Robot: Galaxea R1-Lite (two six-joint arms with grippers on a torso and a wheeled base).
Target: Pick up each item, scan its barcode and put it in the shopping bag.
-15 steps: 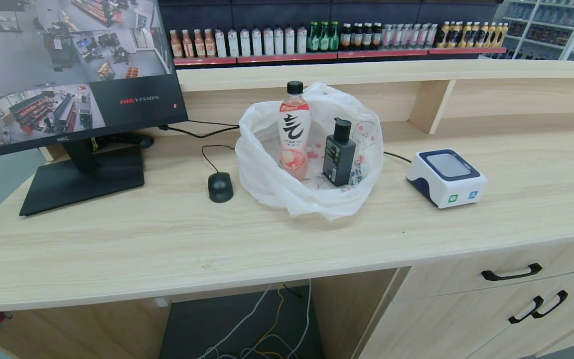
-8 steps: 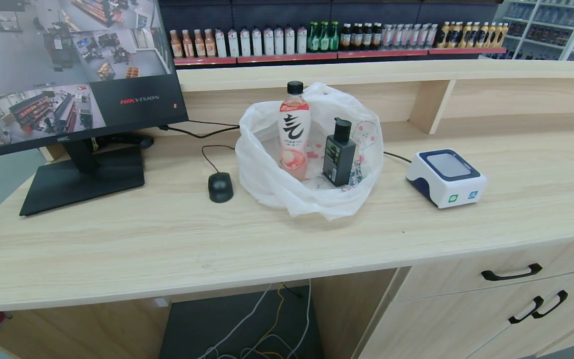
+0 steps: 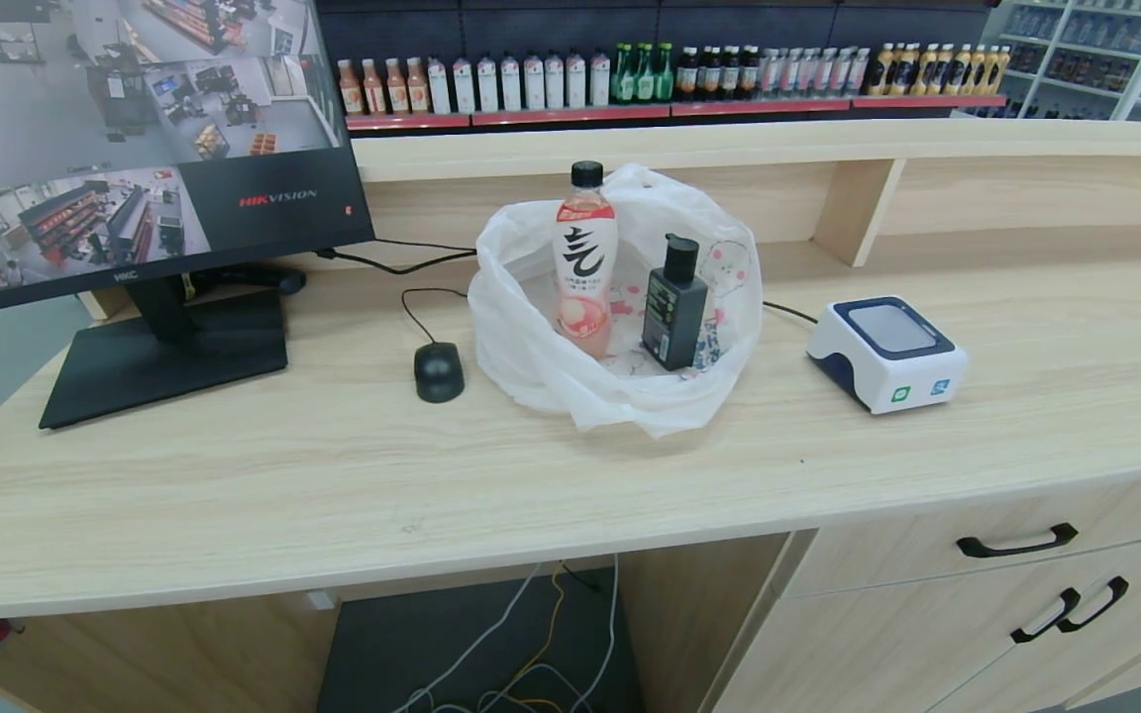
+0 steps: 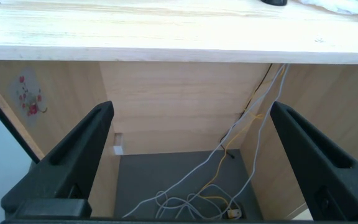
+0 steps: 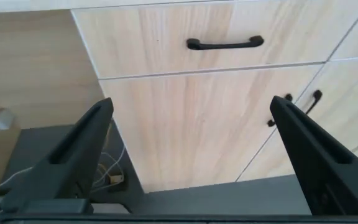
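Centrally, shopping bag [image 3: 531,368] well back from counter edge [image 3: 432,578], scanner [image 3: 885,354] seemingly apart.

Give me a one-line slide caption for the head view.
Pink drink bottle and black pump bottle stand upright in the white shopping bag on the wooden counter, scanner beside it.

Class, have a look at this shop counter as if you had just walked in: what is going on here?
Nothing is being handled at this moment. A pink drink bottle and a dark pump bottle stand upright inside the white shopping bag on the counter. The scanner sits apart, to the bag's right. The left gripper is open and empty, facing the cables under the counter. The right gripper, also open and empty, faces the drawers. The bagging looks done.
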